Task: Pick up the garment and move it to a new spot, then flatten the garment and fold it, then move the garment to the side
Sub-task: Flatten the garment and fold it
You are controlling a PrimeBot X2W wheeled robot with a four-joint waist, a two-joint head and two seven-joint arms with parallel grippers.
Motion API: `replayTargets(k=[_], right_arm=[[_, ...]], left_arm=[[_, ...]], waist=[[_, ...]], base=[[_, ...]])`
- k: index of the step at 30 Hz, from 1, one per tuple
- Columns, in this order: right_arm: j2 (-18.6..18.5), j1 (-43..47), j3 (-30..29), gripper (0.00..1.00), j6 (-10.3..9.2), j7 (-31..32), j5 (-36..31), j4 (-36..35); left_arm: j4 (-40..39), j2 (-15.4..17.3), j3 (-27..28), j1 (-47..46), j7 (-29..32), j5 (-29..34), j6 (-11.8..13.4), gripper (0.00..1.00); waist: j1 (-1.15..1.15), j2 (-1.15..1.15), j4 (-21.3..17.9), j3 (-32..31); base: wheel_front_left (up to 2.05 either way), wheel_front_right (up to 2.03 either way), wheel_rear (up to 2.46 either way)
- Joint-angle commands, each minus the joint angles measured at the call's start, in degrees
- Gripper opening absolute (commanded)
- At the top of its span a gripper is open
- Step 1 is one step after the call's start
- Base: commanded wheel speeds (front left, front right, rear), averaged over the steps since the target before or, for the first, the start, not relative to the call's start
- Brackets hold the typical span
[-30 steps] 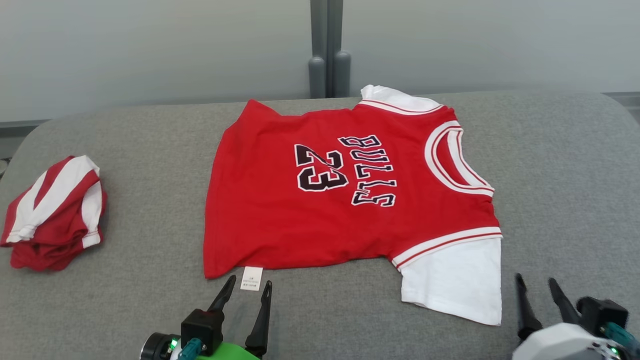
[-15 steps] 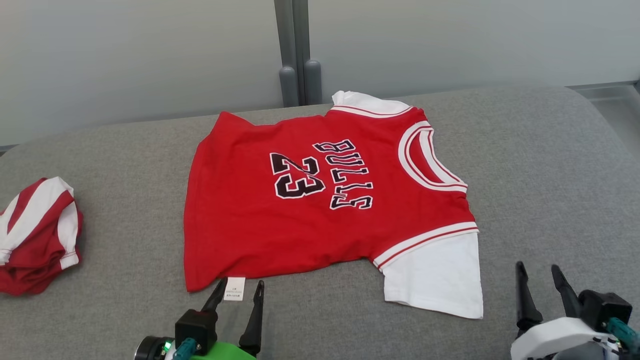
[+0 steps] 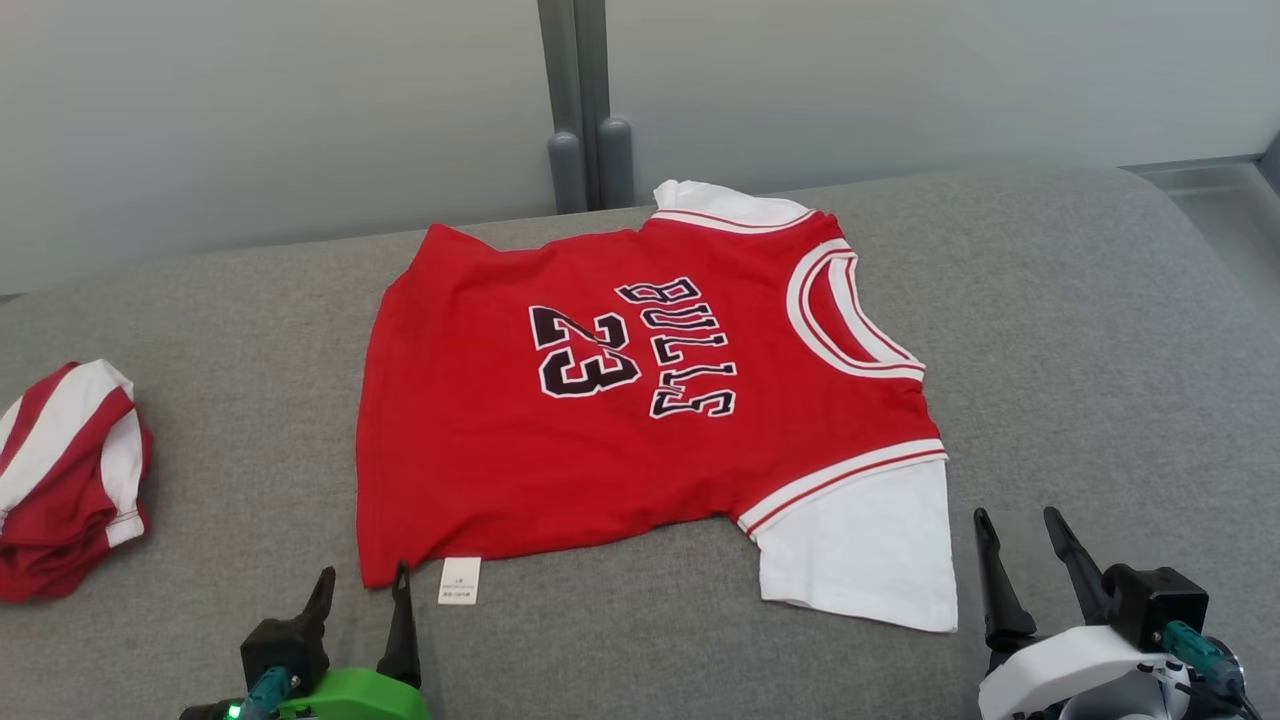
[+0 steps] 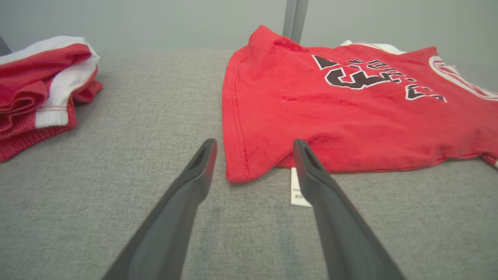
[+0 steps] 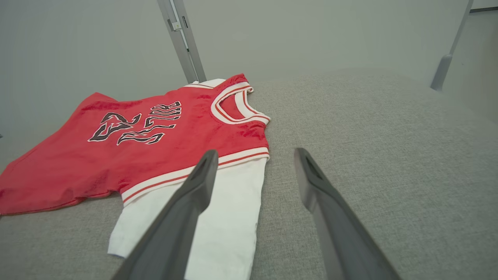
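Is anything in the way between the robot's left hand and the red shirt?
No, nothing visible. The open left hand sits right by the red shirt at its near corner, with just bare grey cushion between them.

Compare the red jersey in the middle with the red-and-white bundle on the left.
The jersey lies spread flat, print showing; the bundle sits bunched in a heap. The jersey covers far more cushion than the bundle. Both are red with white trim.
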Motion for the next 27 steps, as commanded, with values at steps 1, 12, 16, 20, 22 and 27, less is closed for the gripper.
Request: replayTargets(k=[1, 12, 16, 20, 22, 27], right_arm=[[-0.12, 0.05, -0.03, 1.0, -0.08, -0.19, -0.16, 0.07], [-0.1, -1.64, -0.73, 1.0, -0.08, -0.2, -0.89, 0.34], [-0.1, -2.13, -0.48, 1.0, -0.08, -0.2, -0.51, 0.2], [-0.1, -2.91, -0.44, 1.0, -0.08, -0.2, -0.47, 0.48], [-0.1, -3.19, -0.35, 1.0, -0.08, -0.2, -0.5, 0.6], [-0.1, -3.6, -0.22, 1.0, -0.08, -0.2, -0.12, 0.76]], left_arm=[[0.93, 0.3, 0.81, -0.89, -0.01, -0.29, -0.18, 1.0], [6.77, 0.18, 7.14, -6.13, -0.02, -1.44, -1.23, 1.0], [8.32, 0.14, 7.95, -7.33, -0.01, -1.61, -1.78, 1.0], [9.99, 0.11, 7.28, -8.27, -0.02, -1.81, -2.14, 1.0], [10.25, 0.19, 7.25, -8.89, -0.02, -2.36, -1.98, 1.0], [10.37, 0.16, 6.38, -8.97, -0.02, -3.0, -1.5, 1.0]], waist=[[0.0, 0.0, -1.08, 0.6], [0.0, 0.0, -4.98, 4.76], [0.0, 0.0, -5.44, 5.8], [0.0, 0.0, -5.55, 6.47], [0.0, 0.0, -5.48, 6.74], [0.0, 0.0, -5.12, 7.0]], base=[[0.0, 0.0, 0.0], [0.0, 0.0, 0.0], [0.0, 0.0, 0.0], [0.0, 0.0, 0.0], [0.0, 0.0, 0.0], [0.0, 0.0, 0.0]])
